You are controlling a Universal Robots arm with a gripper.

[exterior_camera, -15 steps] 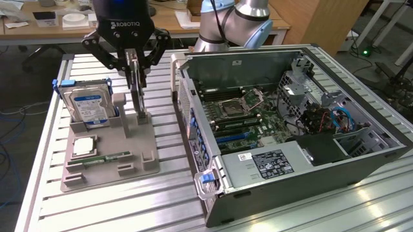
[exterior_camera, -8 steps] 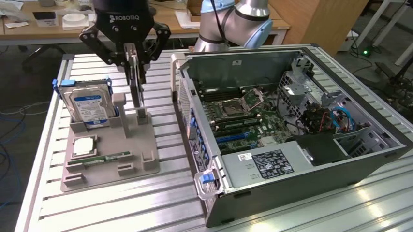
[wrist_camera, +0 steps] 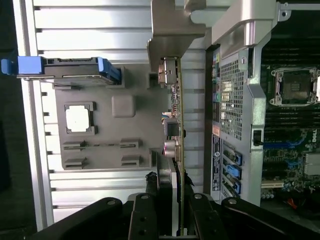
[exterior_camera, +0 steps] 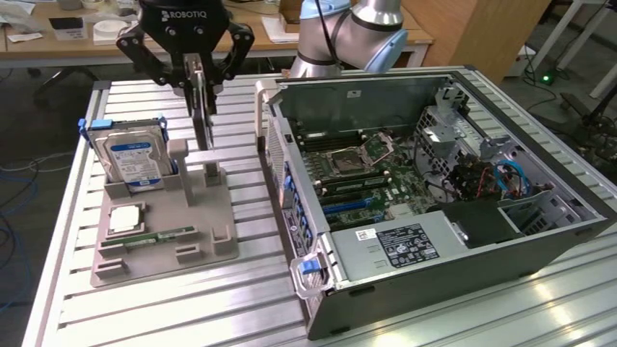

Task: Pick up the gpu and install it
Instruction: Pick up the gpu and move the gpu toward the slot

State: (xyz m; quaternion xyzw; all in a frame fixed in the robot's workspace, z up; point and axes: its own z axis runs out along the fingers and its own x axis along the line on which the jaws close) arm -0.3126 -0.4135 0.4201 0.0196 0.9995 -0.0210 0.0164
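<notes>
We see the gpu (exterior_camera: pixel 201 116) only edge-on, so its faces are hidden, and we cannot tell whether its lower edge touches the upright post of the grey plastic holder (exterior_camera: pixel 154 264) beneath it. The black gripper (exterior_camera: pixel 199 85) has its fingers (wrist_camera: pixel 145 215) narrowed onto the thin card's upper edge, holding it upright beside the open computer case (exterior_camera: pixel 463 289). A silver hard drive (exterior_camera: pixel 130 163) with a blue-white label stands in the holder, on the ribbed aluminium table (exterior_camera: pixel 144 311).
</notes>
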